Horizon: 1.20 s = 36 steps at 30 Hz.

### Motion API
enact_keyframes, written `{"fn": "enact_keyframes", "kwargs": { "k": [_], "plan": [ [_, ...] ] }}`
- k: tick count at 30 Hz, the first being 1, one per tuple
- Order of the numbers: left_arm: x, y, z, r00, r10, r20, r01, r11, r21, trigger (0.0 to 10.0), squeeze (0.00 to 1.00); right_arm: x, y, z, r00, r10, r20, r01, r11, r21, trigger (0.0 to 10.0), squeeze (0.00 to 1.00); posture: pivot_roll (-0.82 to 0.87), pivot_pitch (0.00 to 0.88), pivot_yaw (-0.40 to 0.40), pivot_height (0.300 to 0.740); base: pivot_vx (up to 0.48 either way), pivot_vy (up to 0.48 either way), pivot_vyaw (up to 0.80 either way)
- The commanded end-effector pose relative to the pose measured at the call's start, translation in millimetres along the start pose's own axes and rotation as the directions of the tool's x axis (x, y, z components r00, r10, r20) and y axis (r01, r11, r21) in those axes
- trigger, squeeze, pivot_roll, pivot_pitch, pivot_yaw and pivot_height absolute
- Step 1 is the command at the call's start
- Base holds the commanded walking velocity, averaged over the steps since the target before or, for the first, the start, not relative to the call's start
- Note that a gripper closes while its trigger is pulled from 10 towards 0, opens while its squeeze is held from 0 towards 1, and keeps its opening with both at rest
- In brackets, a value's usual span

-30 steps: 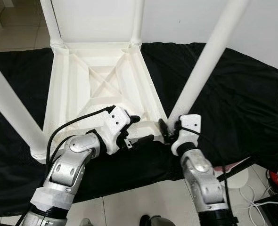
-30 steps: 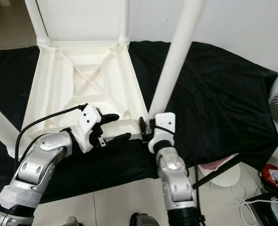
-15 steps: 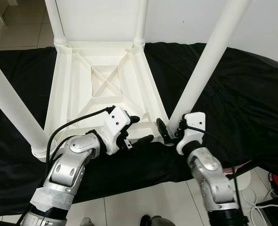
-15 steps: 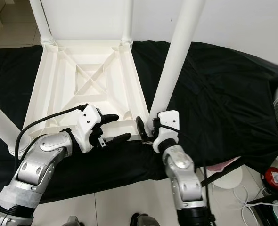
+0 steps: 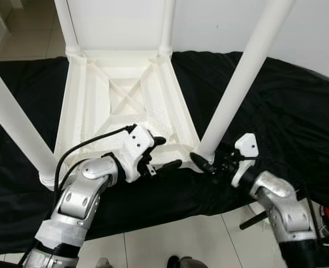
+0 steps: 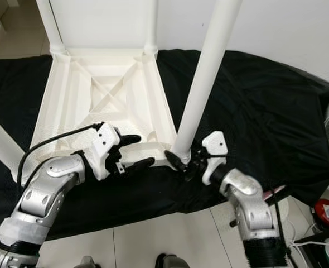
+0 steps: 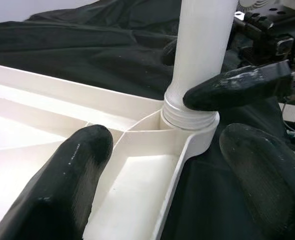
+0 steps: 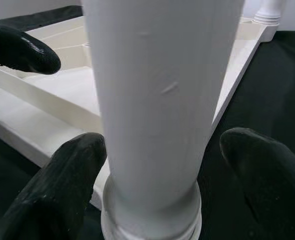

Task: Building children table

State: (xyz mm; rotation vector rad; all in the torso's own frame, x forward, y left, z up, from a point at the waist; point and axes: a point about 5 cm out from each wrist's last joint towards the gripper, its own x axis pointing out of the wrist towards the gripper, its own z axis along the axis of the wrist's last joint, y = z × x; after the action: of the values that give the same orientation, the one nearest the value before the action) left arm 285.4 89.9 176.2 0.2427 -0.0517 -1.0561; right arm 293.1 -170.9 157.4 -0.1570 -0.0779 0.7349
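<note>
The white table (image 5: 125,106) is lying upside down on a black cloth (image 5: 287,111), legs pointing up. The left gripper (image 5: 163,152) is straddling its near rim, fingers apart. The right gripper (image 8: 152,170) is bracketing the near right leg (image 5: 237,84) at its base, fingers spread on either side.

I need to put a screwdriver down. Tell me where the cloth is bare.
Bare black cloth lies right of the near right leg, out to the wall. Crowded: the tabletop near edge, with the left hand and right hand.
</note>
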Motion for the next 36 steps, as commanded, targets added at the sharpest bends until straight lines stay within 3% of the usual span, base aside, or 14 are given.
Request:
{"fn": "enact_keyframes", "kwargs": {
  "k": [1,5,6,7,8,9,20,21,25,28,36],
  "plan": [
    [1.0,1.6,-1,1.0,0.02,0.005,-0.02,1.0,-0.003,10.0,0.0,2.4,-1.7,-7,0.999,0.024,-0.029,-0.024,1.0,0.0,10.0,0.0,0.03,0.079,-0.025,0.74,0.0,0.0,0.0],
    [2.1,3.1,1,1.0,0.018,0.01,-0.018,1.0,0.005,10.0,0.0,14.7,-8.6,-16,0.997,0.057,-0.059,-0.057,0.998,0.004,9.6,0.0,0.03,0.071,-0.02,0.74,0.0,0.0,0.0],
    [2.1,3.1,1,1.0,0.017,0.01,-0.017,1.0,0.006,10.0,0.0,15.4,-9.0,-16,0.997,0.06,-0.057,-0.06,0.998,0.008,7.5,0.0,0.03,0.071,-0.02,0.74,0.0,0.0,0.0],
    [2.2,3.2,1,1.0,0.017,0.011,-0.017,1.0,0.007,10.0,0.0,17.3,-8.3,-16,0.996,0.075,-0.055,-0.075,0.997,0.009,4.0,0.0,0.04,0.064,-0.021,0.74,0.0,0.0,0.0],
    [2.2,3.2,1,1.0,0.017,0.011,-0.017,1.0,0.007,10.0,0.0,17.3,-8.3,-16,0.996,0.075,-0.055,-0.075,0.997,0.009,4.0,0.0,0.04,0.064,-0.021,0.74,0.0,0.0,0.0],
    [2.3,3.5,2,1.0,0.017,0.012,-0.017,1.0,0.008,10.0,0.0,19.3,-8.5,-16,0.995,0.09,-0.05,-0.089,0.996,0.009,0.0,0.0,0.04,0.064,-0.021,0.74,0.0,0.0,0.0],
    [1.2,2.4,1,1.0,0.023,0.013,-0.023,1.0,0.003,10.0,0.0,22.6,-6.4,-18,0.992,0.127,-0.017,-0.127,0.992,-0.015,0.0,0.0,0.03,0.074,-0.024,0.74,0.0,0.0,0.0],
    [1.1,1.7,1,1.0,0.022,0.013,-0.022,1.0,0.002,10.0,0.0,21.2,-6.0,-19,0.994,0.111,-0.023,-0.111,0.993,-0.025,9.8,0.0,0.03,0.074,-0.024,0.74,0.0,0.0,0.0],
    [1.1,1.0,0,1.0,0.021,0.013,-0.021,1.0,-0.001,10.0,0.0,20.1,-6.4,-22,0.996,0.088,-0.021,-0.088,0.996,-0.008,10.0,0.0,0.03,0.078,-0.027,0.74,0.0,0.0,0.0],
    [1.0,-0.7,-1,1.0,0.021,0.012,-0.021,1.0,-0.007,10.0,0.0,21.6,-6.5,-27,0.996,-0.061,-0.072,0.061,0.998,0.003,10.0,0.0,0.03,0.085,-0.032,0.74,0.0,0.0,0.0],
    [-0.8,-0.8,-1,1.0,0.026,0.011,-0.026,1.0,-0.011,10.0,0.0,28.1,2.4,-24,0.968,-0.241,-0.072,0.246,0.967,0.067,10.0,0.0,0.03,0.094,-0.035,0.74,0.0,0.0,0.0]
  ]
}}
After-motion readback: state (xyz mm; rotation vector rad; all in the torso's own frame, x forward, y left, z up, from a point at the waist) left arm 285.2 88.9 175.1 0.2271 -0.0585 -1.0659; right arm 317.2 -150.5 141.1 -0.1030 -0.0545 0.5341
